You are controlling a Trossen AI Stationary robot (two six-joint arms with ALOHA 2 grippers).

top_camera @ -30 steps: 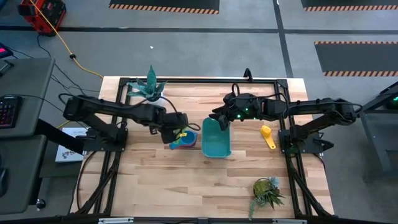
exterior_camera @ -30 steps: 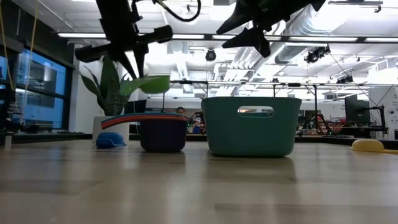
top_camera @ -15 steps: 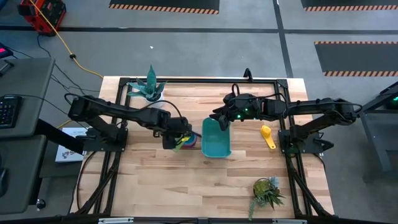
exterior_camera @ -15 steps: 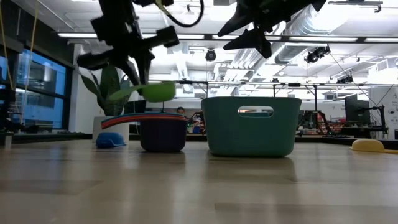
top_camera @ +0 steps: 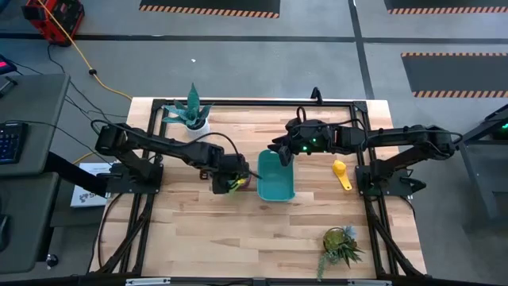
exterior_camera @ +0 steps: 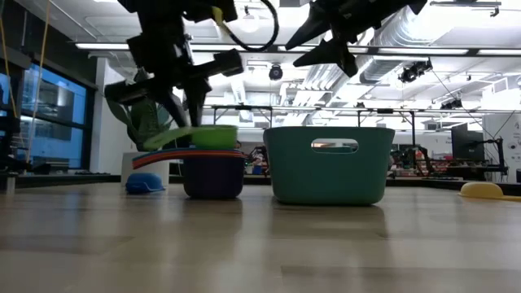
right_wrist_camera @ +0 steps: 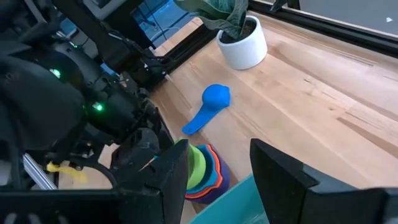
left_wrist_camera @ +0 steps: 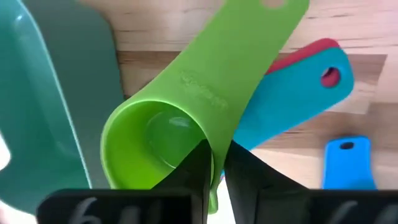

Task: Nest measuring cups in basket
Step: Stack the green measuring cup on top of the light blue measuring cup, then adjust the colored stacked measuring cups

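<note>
A green measuring cup [left_wrist_camera: 161, 137] is in my left gripper [left_wrist_camera: 217, 171], which is shut on it over a stack of nested cups [exterior_camera: 213, 172] in purple, red, blue and orange. The stack stands on the table just left of the teal basket [top_camera: 275, 176]. In the low view the green cup [exterior_camera: 213, 135] is at the stack's top, its handle pointing away from the basket. My right gripper [right_wrist_camera: 214, 168] is open and hovers above the basket's far end. A blue cup [right_wrist_camera: 208, 106] lies mouth down near the white pot. A yellow cup [top_camera: 341, 173] lies right of the basket. My left gripper pinches the green cup's wall at the rim [left_wrist_camera: 214, 146], where the handle joins the bowl. One finger is inside the bowl and one outside. The fingers come from above, pointing down. The cup is nearly level, its bowl at the stack's top cup; whether it rests there I cannot tell.
A white pot with a plant [right_wrist_camera: 244, 43] stands at the table's far left. Another small plant [top_camera: 341, 245] lies at the near right. Black frame rails run along the table's edges. Bare wood lies near of the basket and stack.
My left gripper has moved down and toward the basket, still shut on the green cup. The cup, held above and left of the stack a second ago, has come down onto the stack's top and levelled out.
</note>
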